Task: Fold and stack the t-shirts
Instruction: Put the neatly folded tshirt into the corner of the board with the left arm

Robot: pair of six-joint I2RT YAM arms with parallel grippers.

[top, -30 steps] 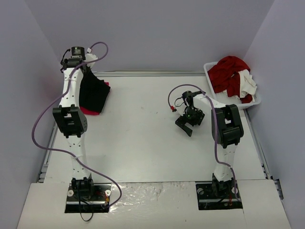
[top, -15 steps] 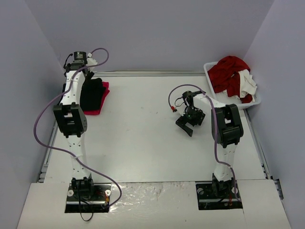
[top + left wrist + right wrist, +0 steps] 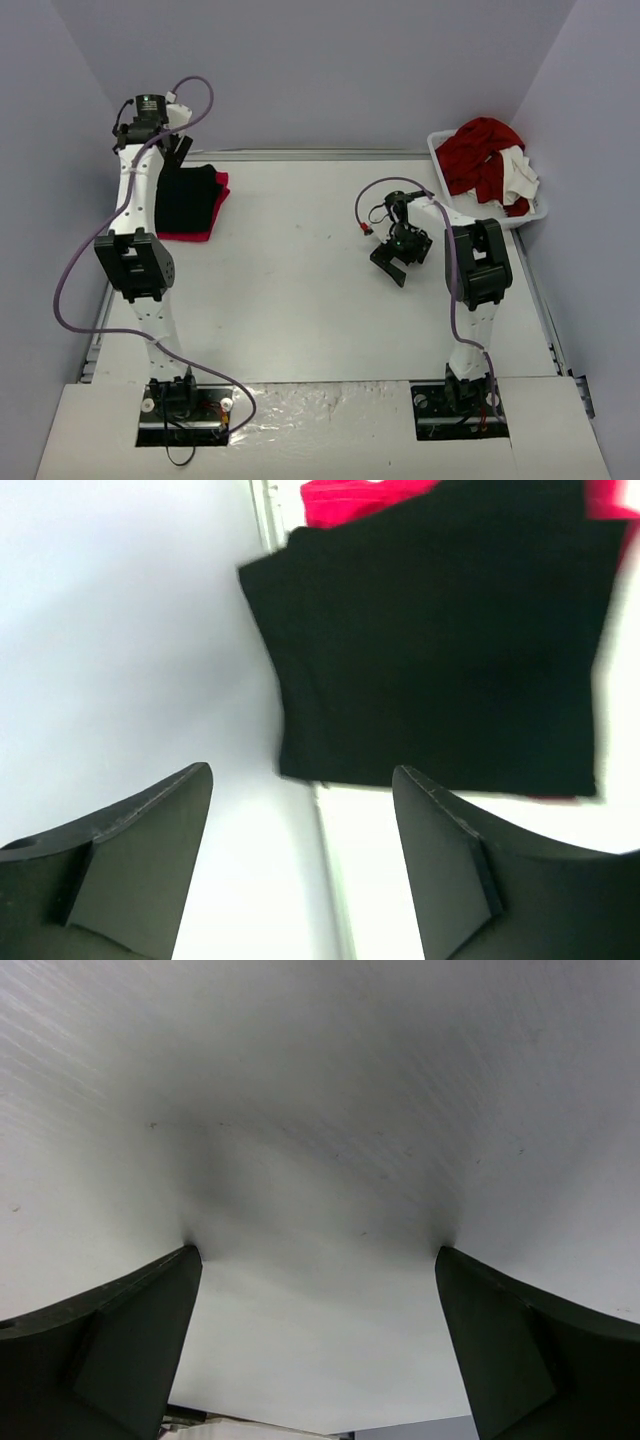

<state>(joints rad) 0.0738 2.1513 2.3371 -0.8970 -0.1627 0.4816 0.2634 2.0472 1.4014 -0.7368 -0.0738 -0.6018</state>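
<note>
The left gripper (image 3: 300, 855) is spread wide with nothing between its fingers (image 3: 140, 830). It hangs above the far-left corner on a raised, outstretched arm. Below and ahead of it, the folded black t-shirt (image 3: 440, 650) lies flat on the pink-red t-shirt (image 3: 350, 500), its long side along the left edge. The right gripper (image 3: 320, 1340), also wide open and empty, hovers low over the bench (image 3: 320, 1110), right of centre.

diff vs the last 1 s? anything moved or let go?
The left end effector has drawn back toward the far-left corner, open and empty, and that arm's elbow has swung left. The black t-shirt, hanging from the gripper a second ago, now lies flat on the pink-red t-shirt. Unchanged: the right end effector, open and low, and the basket of clothes.
</note>
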